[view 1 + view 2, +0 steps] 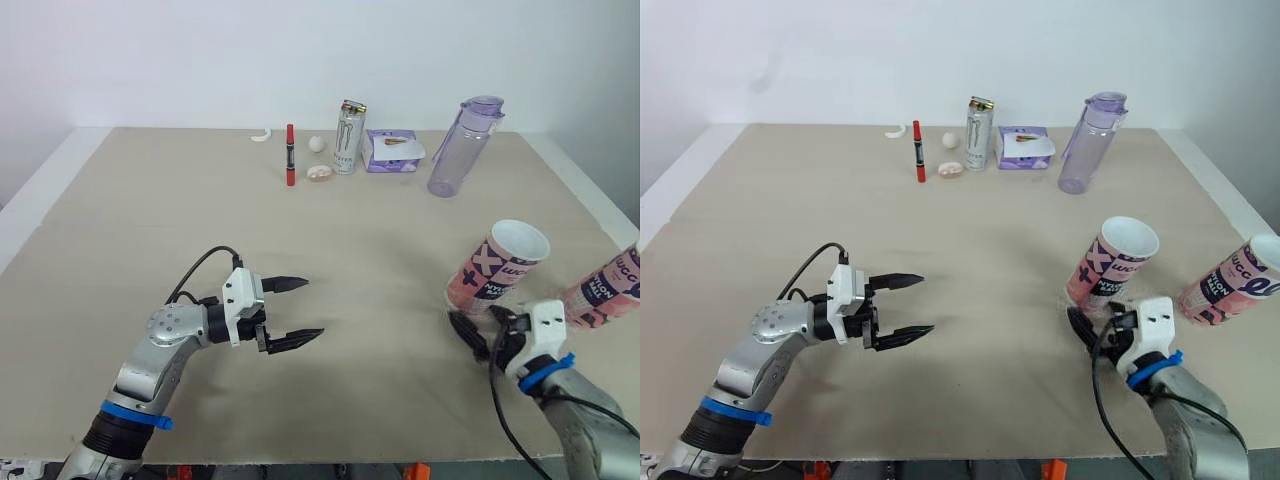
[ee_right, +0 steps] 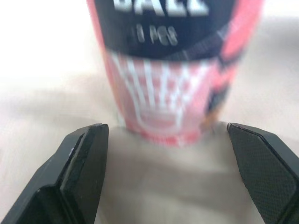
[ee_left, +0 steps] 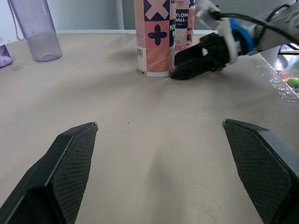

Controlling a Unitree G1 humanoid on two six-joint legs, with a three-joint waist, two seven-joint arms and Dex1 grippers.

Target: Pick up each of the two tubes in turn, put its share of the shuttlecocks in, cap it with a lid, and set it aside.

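Both grippers are open, left gripper idle, right gripper facing the nearer tube, seemingly light thin card, so I'd pinch gently near its base.

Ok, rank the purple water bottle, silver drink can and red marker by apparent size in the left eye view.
1. Translucent purple water bottle
2. Silver metal drink can
3. Thin red marker
All sit similarly far, so nearness doesn't skew this.

Counted: two pink tubes, one drink can, one clear bottle, one red marker, one purple packet, three small pale items.
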